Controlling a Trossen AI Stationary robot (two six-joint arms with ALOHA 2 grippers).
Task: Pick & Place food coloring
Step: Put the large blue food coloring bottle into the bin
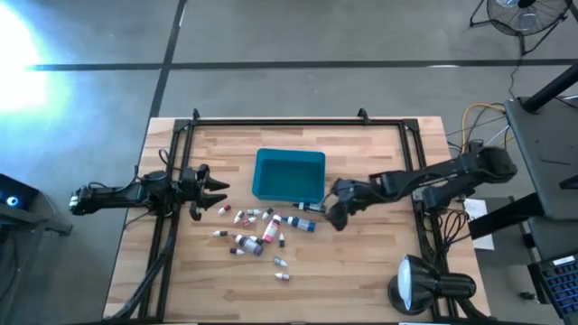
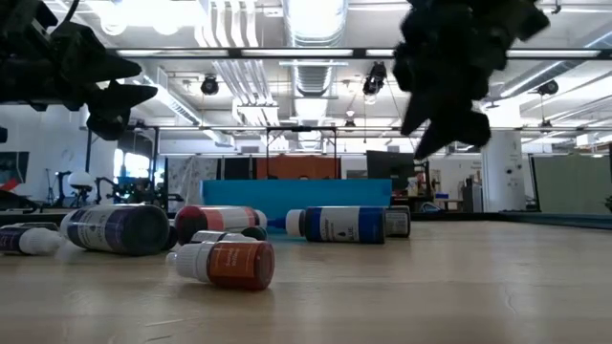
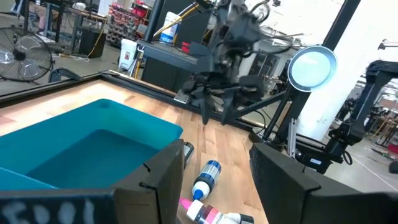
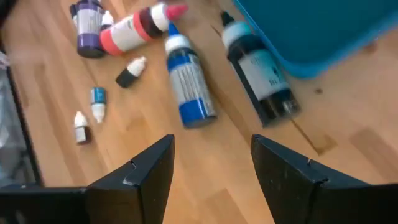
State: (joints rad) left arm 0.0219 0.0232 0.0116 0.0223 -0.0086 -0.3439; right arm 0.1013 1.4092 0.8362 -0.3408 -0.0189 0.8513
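Note:
Several small food coloring bottles (image 1: 262,230) lie on their sides on the wood table, just on the near side of the teal bin (image 1: 289,174). Among them are a blue one (image 4: 189,87), a dark one (image 4: 261,71) against the bin's corner, and a red-bodied one (image 2: 225,263). My right gripper (image 4: 211,149) is open and hovers above the table at the right end of the scatter (image 1: 336,215), touching nothing. My left gripper (image 3: 216,163) is open and hangs in the air left of the bin (image 1: 217,194).
The teal bin (image 3: 93,143) stands mid-table with its opening up. A black frame (image 1: 298,120) runs round the table. A round lamp (image 1: 417,284) stands at the near right corner. Bare wood lies between the bottles and the near edge.

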